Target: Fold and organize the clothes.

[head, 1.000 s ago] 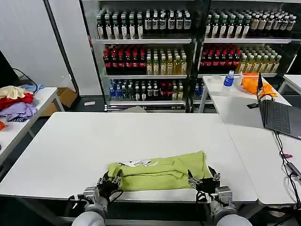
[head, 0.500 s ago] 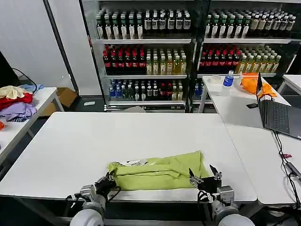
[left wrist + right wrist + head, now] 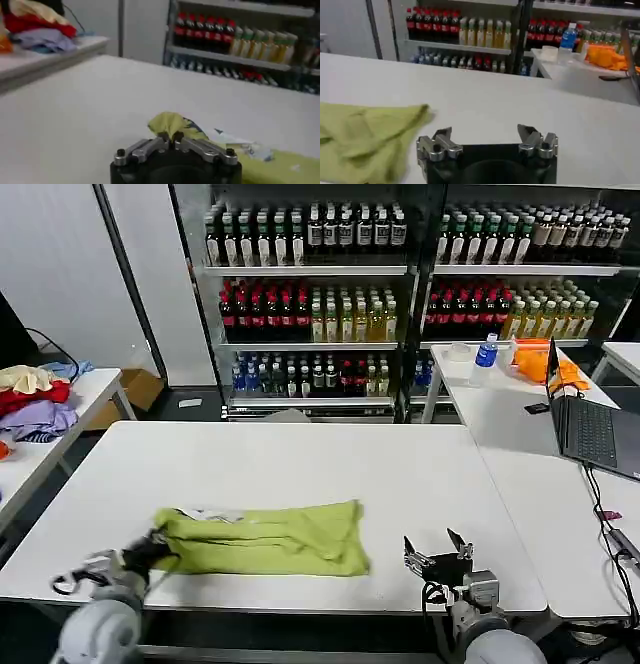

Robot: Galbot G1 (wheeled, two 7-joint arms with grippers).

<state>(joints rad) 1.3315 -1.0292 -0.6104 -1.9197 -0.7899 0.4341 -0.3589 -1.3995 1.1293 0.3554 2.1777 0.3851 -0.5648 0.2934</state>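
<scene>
The lime T-shirt [image 3: 265, 540] lies as a folded band near the front edge of the white table [image 3: 300, 464], left of centre, a strip of white print showing at its left end. My left gripper [image 3: 150, 550] is shut on that left end; in the left wrist view the fabric [image 3: 172, 125] bunches out from between the fingers of the left gripper [image 3: 170, 136]. My right gripper [image 3: 437, 553] stands open to the right of the shirt, apart from it, with bare table between its fingers. In the right wrist view, the right gripper [image 3: 485, 135] has the shirt's edge [image 3: 370, 132] off to one side.
A side table on the left carries a red, purple and cream garment pile [image 3: 32, 402]. On the right table are a laptop [image 3: 590, 429], an orange cloth [image 3: 535, 359] and a bottle [image 3: 487, 352]. Drink shelves [image 3: 400, 294] stand behind.
My left gripper has dragged the shirt leftward along the front edge. The right gripper stays open where it was.
</scene>
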